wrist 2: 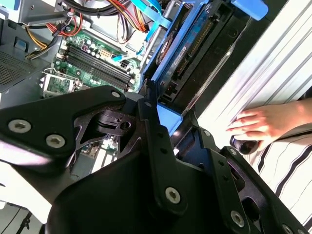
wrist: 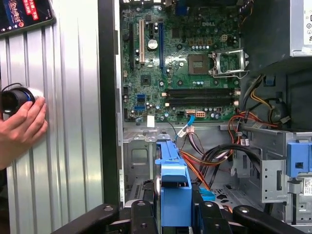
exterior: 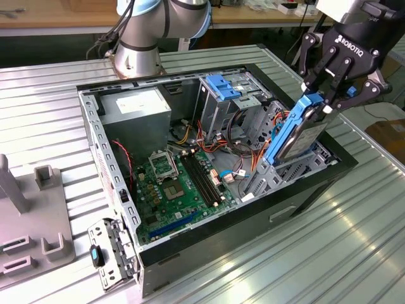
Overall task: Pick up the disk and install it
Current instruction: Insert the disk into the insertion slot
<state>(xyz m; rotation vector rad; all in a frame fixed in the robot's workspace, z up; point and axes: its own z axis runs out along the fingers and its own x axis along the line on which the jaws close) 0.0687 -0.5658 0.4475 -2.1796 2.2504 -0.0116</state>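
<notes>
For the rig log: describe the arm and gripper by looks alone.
The arm is silver-grey tubing with pale blue joint caps on a round metal base, black cables looping beside it. The gripper is black, with linkage fingers, silver screws and white lettering.

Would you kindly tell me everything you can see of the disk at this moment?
The disk is a flat grey metal slab framed by a bright blue plastic rail. The claw is shut on its upper end, so it hangs on edge, tilted, with its lower end reaching into the open computer case on the exterior view's right. Both wrist views show the blue rail in the claw's grip. Whether it touches the case cannot be told.
</notes>
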